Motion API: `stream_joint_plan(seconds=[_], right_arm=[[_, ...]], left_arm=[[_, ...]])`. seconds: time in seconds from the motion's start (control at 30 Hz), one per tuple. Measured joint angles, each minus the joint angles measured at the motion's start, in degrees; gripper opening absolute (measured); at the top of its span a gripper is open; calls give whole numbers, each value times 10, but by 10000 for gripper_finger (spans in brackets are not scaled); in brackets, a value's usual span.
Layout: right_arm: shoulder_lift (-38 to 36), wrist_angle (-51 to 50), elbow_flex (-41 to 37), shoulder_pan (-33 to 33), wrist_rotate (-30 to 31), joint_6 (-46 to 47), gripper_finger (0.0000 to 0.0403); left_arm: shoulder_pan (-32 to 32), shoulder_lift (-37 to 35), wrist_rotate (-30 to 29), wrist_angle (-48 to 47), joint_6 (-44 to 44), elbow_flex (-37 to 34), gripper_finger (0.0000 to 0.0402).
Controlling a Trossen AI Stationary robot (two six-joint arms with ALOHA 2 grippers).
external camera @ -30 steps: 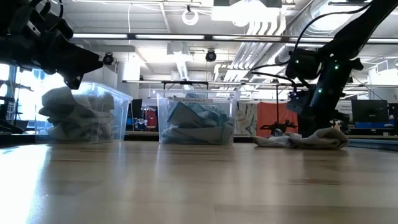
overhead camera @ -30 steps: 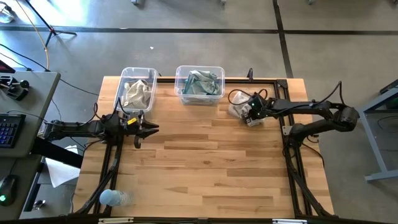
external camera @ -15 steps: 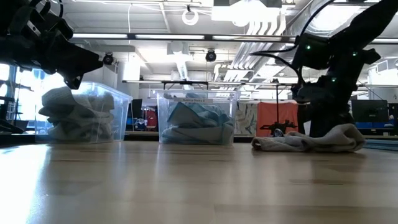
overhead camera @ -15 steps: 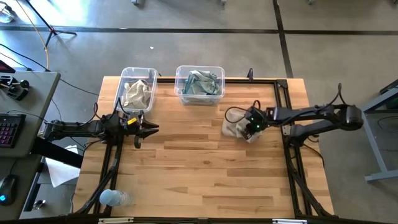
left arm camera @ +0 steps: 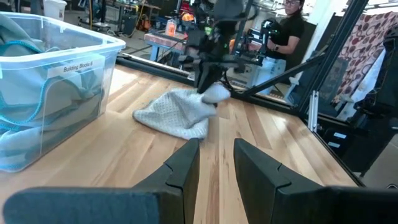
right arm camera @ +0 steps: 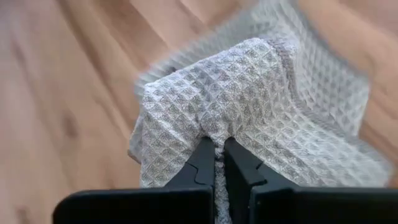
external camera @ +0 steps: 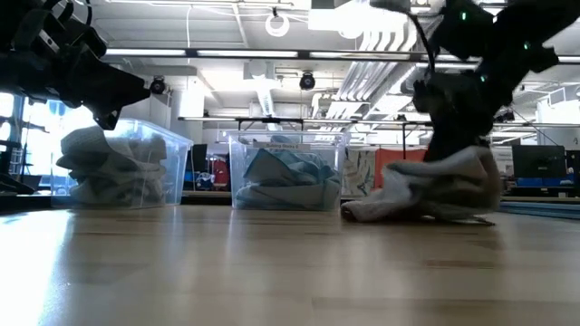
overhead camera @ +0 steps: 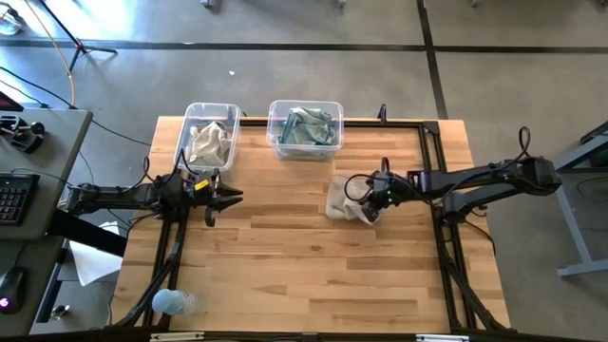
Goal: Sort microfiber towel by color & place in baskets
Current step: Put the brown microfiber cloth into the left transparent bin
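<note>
The right hand [right arm camera: 219,163] was clenched on a fold of the beige-grey towel [overhead camera: 344,201], which trailed limp on the surface near the teal basket [overhead camera: 305,128]. Soft and light, it looked easiest pinched at a bunched fold. The left hand [overhead camera: 226,197] hovered part-open, empty.

- Right arm stretched in from the right edge toward mid-bench, wrist low.
- Right pincer [overhead camera: 369,201] clamped tight on the towel [overhead camera: 344,200], fingers [right arm camera: 213,163] pressed together on a fold.
- Left arm at the left edge, level above the bench.
- Left pincer [overhead camera: 231,197] holds nothing, fingers [left arm camera: 178,167] slightly parted.
</note>
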Motion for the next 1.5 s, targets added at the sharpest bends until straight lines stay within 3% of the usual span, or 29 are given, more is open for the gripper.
stream_joint_plan(seconds=[0.27,0.5,0.8,1.1,1.23,1.5], right_arm=[[0,0,112,49,50,-54,0],[18,1,241,51,81,-135,0],[138,-25,457,21,86,-263,0],[267,-55,646,-27,26,-317,0],[301,-74,684,-34,25,-327,0],[322,-80,687,-42,6,-337,0]], left_arm=[[0,0,0,0,0,0,85],[0,0,-1,0,0,0,85],[0,0,-2,0,0,0,85],[0,0,-2,0,0,0,85],[0,0,-2,0,0,0,85],[0,0,-2,0,0,0,85]])
